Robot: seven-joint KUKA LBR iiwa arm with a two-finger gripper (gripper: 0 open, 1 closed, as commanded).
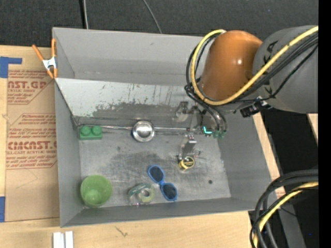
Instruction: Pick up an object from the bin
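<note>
Here: small yellow-black ring [187, 163] just beside end effector [189, 153]; grip state indeterminable.

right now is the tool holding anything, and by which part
Cannot tell: the tool is right at a small yellow and black round thing on the floor of the bin, but no clear hold on it shows.

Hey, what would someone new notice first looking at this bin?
The arm's big orange cover at upper right dominates, with the claw below it, over a small yellow-and-black ring right of centre in the bin. Next, the bright green cup in the near left corner and a shiny metal ladle by the back wall.
</note>
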